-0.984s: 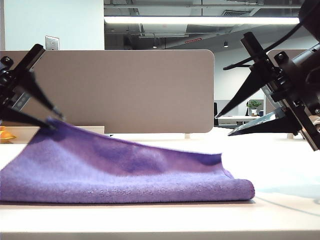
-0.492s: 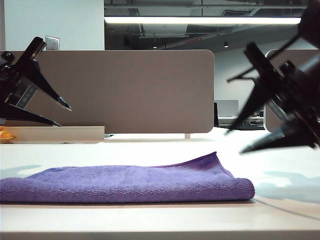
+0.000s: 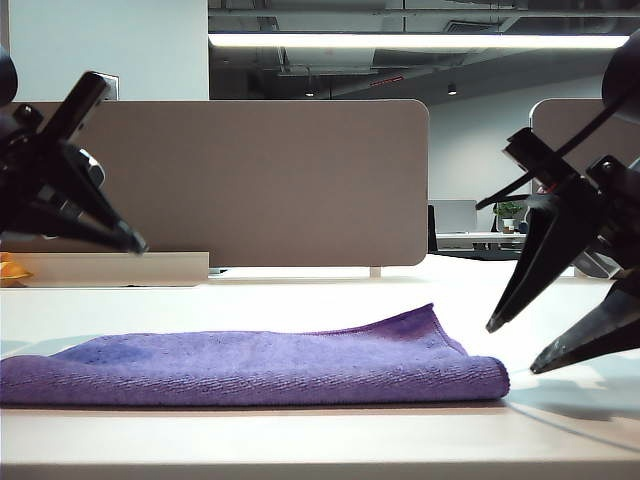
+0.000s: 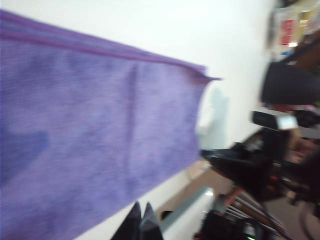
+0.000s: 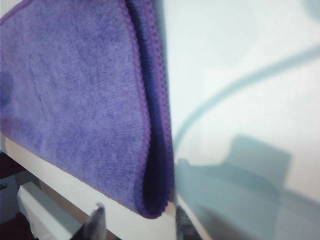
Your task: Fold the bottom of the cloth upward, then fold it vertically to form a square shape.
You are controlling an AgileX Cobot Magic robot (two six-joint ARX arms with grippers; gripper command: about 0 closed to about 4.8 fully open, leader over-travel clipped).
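Nearest the exterior camera, the cloth point(image 3: 250, 365) is seen lying flat on the white bench point(image 3: 300, 440), across the lower left and middle of the frame. It is doubled over: a rounded fold shows at its right end, and in the right wrist view two hemmed layers point(image 5: 150, 150) are seen stacked one on the other. The first fold is therefore judged done. The top layer's far right corner point(image 3: 428, 316) is slightly raised and not fully flattened. The second, vertical fold into a square is judged not yet begun.

Neither pincer is touching the cloth. The right pincer point(image 3: 518, 348) is held at the right edge of the frame, just beside the folded end, with its fingers spread and pointing down toward the bench. The left pincer point(image 3: 135, 243) is held at the left of the frame, well above the cloth, its fingers pressed together on nothing; in the left wrist view the two tips point(image 4: 141, 225) are seen touching.

Farther back, a small orange object point(image 3: 12, 270) is seen at the far left edge, well apart from the cloth. Behind the bench a grey partition panel point(image 3: 300, 180) stands, with an office beyond. Nothing is seen lying on the cloth or in the way of the next fold.
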